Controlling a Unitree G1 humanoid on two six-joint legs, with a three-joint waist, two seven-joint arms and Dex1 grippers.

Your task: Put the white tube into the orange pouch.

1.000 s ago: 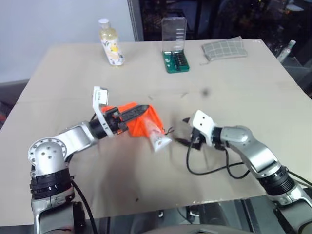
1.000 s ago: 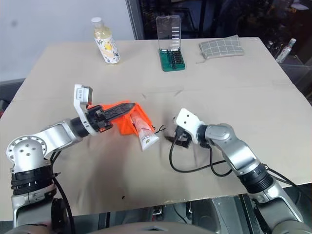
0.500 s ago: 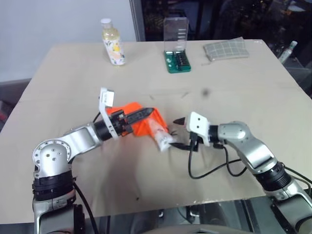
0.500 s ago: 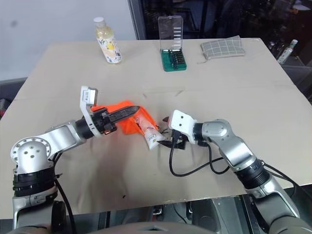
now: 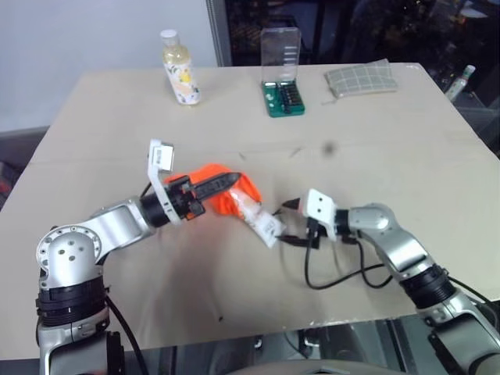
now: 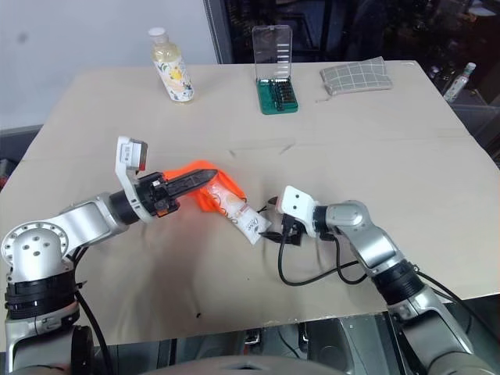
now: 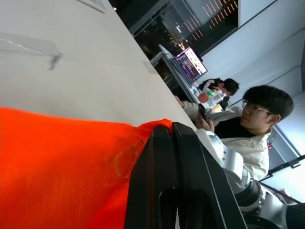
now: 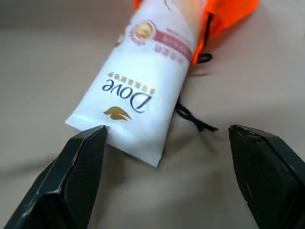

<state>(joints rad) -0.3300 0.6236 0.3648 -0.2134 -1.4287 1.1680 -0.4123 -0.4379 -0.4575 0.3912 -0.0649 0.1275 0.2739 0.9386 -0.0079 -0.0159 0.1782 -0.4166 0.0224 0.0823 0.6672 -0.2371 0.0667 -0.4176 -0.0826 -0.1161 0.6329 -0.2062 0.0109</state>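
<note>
Left tool [image 6: 205, 174] pinches the orange pouch [image 6: 205, 197]; right tool [image 8: 167, 167], fingers spread, faces the white tube [image 8: 136, 102] protruding from it.

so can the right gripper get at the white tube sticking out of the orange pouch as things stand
Probably yes. The right gripper is open and faces the flat crimped end of the small white squeeze tube, with only bare table between them. The soft orange fabric pouch, pinched by the shut left gripper, covers just the tube's far end.
</note>
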